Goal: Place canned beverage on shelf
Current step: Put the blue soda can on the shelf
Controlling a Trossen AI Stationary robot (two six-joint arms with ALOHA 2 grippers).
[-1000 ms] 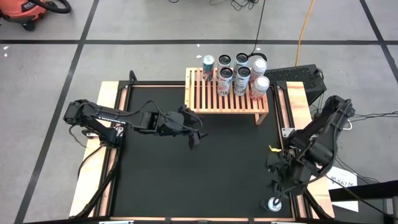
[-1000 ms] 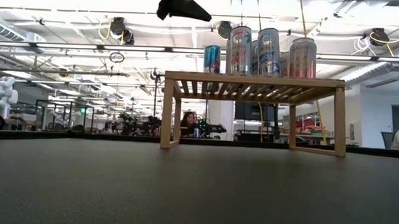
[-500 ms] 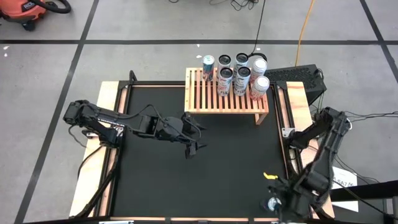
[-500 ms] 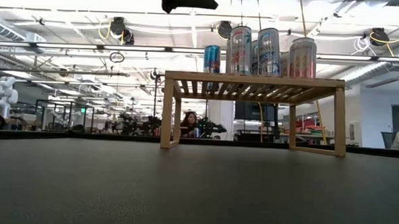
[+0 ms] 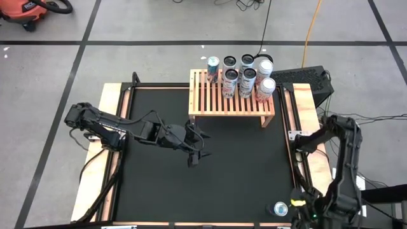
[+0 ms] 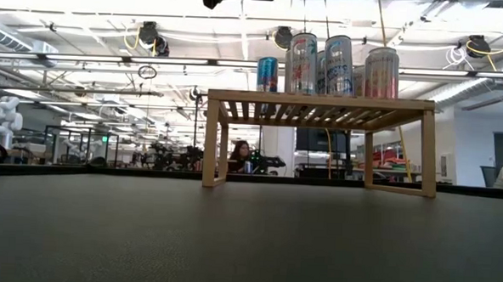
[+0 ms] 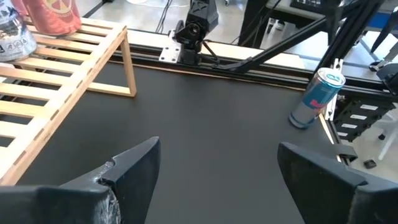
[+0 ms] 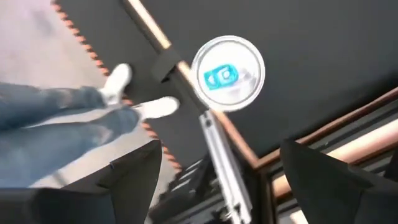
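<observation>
Person's legs (image 8: 56, 118) beside lone can (image 8: 227, 73)

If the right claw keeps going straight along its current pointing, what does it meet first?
Probably the standing can, seen top-on just ahead between the open right claw fingers, near the mat's edge. Depth is unclear.

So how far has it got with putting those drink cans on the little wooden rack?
Done: seven cans already stand on the shelf. In hand: nothing; the open right gripper hangs above one last can upright at the mat's near right edge. Left: grasp that can and shelve it. The open left gripper waits mid-table.
</observation>
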